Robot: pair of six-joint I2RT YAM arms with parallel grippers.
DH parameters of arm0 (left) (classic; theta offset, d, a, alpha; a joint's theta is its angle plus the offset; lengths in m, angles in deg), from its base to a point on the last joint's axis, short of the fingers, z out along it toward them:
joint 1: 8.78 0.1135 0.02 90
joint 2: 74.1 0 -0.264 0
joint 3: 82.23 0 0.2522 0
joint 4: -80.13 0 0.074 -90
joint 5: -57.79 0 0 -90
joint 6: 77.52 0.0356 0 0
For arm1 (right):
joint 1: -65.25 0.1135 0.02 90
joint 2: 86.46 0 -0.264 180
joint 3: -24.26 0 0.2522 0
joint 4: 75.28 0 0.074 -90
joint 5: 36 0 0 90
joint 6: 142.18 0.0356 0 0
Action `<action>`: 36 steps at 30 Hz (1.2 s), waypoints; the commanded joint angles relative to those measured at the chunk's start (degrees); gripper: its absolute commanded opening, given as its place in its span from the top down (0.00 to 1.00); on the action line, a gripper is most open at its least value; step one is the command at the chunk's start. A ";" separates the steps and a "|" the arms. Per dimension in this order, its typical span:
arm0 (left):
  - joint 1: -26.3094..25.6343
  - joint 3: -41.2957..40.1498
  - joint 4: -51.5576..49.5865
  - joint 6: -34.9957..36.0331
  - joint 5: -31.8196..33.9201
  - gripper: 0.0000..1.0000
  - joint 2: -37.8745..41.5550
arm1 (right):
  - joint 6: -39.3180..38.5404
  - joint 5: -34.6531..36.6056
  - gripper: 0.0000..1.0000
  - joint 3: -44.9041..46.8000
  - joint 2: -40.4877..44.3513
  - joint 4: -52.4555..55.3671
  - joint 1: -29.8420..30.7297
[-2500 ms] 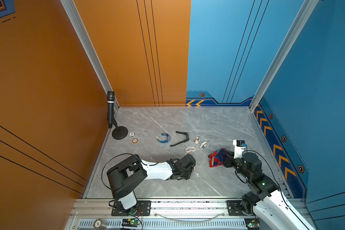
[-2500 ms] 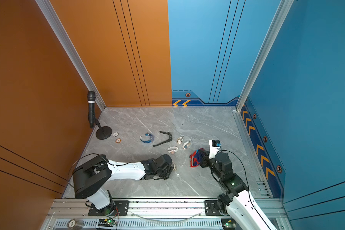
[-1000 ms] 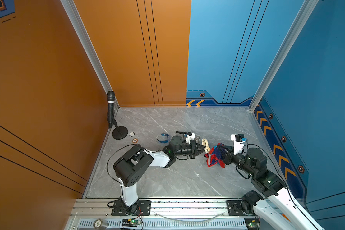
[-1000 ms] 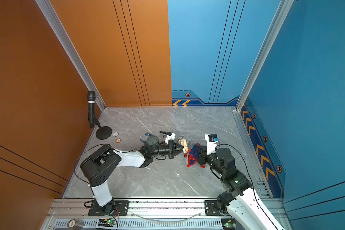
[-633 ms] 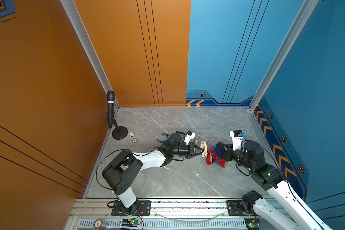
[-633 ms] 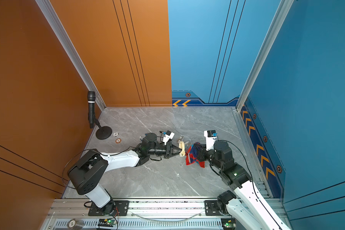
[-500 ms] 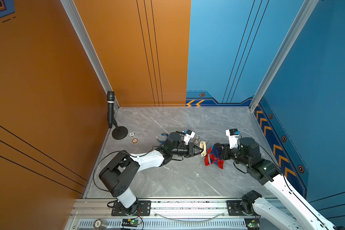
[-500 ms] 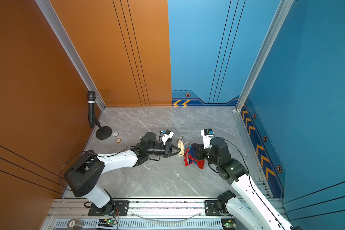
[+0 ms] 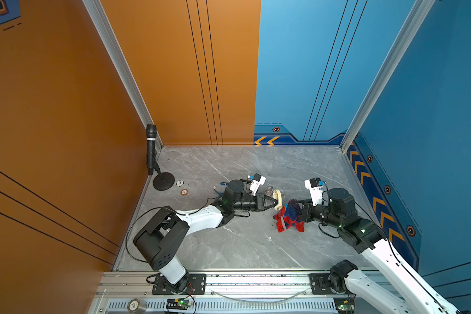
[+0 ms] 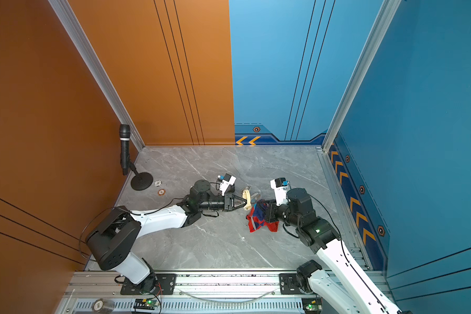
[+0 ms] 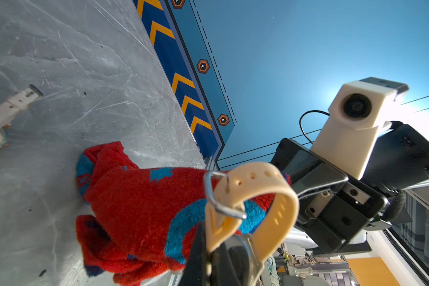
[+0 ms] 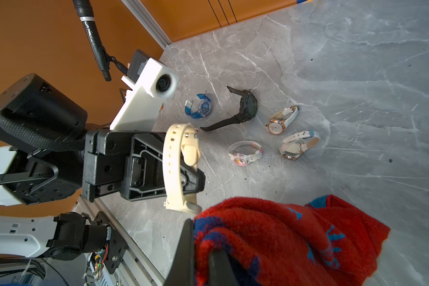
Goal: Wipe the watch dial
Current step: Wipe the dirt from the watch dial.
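My left gripper (image 9: 274, 203) is shut on a cream-strapped watch (image 9: 277, 199), holding it above the grey table by the strap near the case. The left wrist view shows the buckled strap (image 11: 254, 198) looping up from my jaws. My right gripper (image 9: 297, 210) is shut on a red and blue cloth (image 9: 288, 218), which hangs down to the table. In the right wrist view the cloth (image 12: 282, 237) touches the lower end of the watch (image 12: 177, 168), at its case. The dial is mostly hidden.
Several other watches lie on the table behind: a blue one (image 12: 201, 107), a black one (image 12: 245, 106), a pink and white one (image 12: 243, 153) and two with pale straps. A microphone on a stand (image 9: 151, 152) and two small discs (image 9: 184, 192) sit at the back left.
The left arm has carried the cream watch up and to the right. The right arm has risen and brought the cloth leftward until it meets the watch.
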 commanded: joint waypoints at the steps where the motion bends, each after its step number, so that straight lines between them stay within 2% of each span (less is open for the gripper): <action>1: 0.69 -1.78 8.39 -10.20 3.48 1.00 -1.52 | 1.71 -2.06 1.00 0.37 0.71 -1.88 0.95; 6: -0.16 -3.52 22.22 -23.32 7.12 1.00 -7.08 | 3.68 -1.71 1.00 0.92 -1.30 -5.96 4.03; 8: -0.70 -3.84 27.63 -26.46 7.77 1.00 -9.58 | 3.73 -1.02 1.00 0.62 -2.62 -7.11 5.63; 18: -1.83 -4.67 31.30 -27.93 6.26 1.00 -11.10 | 2.90 -0.08 1.00 0.36 -8.52 -10.06 7.01; 27: -3.05 -4.58 36.28 -30.48 1.58 1.00 -10.76 | 5.07 -4.90 1.00 4.54 -10.36 -13.72 -1.17; 36: -3.63 -2.96 37.45 -31.92 0.23 1.00 -11.07 | 3.82 -6.83 1.00 5.79 -6.08 -10.98 -7.64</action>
